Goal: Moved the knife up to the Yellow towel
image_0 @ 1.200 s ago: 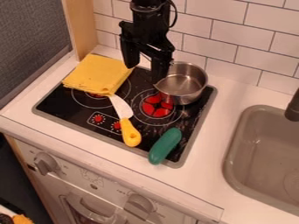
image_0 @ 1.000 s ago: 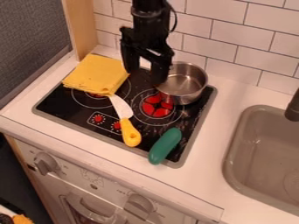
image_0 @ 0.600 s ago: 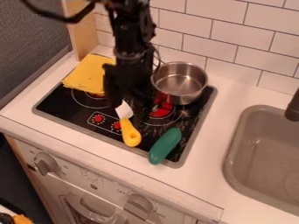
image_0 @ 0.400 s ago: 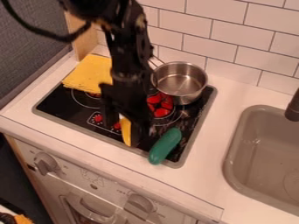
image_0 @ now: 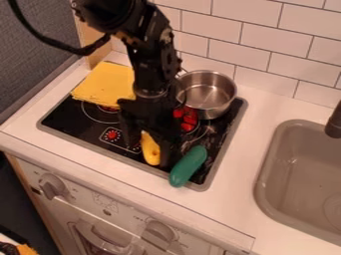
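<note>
The black gripper (image_0: 150, 148) hangs low over the front half of the stove, open, one finger on each side of the knife's yellow handle (image_0: 152, 153). The knife lies on the black stovetop with its handle end toward the front edge, and its blade is hidden behind the gripper. Behind and to the left, the folded yellow towel (image_0: 104, 85) lies at the stove's back left corner, partly covered by the arm.
A green toy vegetable (image_0: 188, 166) lies just right of the gripper, near the stove's front edge. The metal pot (image_0: 208, 93) stands at the back right. Farther right is the grey sink (image_0: 299, 174), with a dark faucet (image_0: 335, 122).
From beside the pot at the back, the gripper has come forward and down over the knife handle. The knife, towel, pot and green vegetable have stayed in place.
</note>
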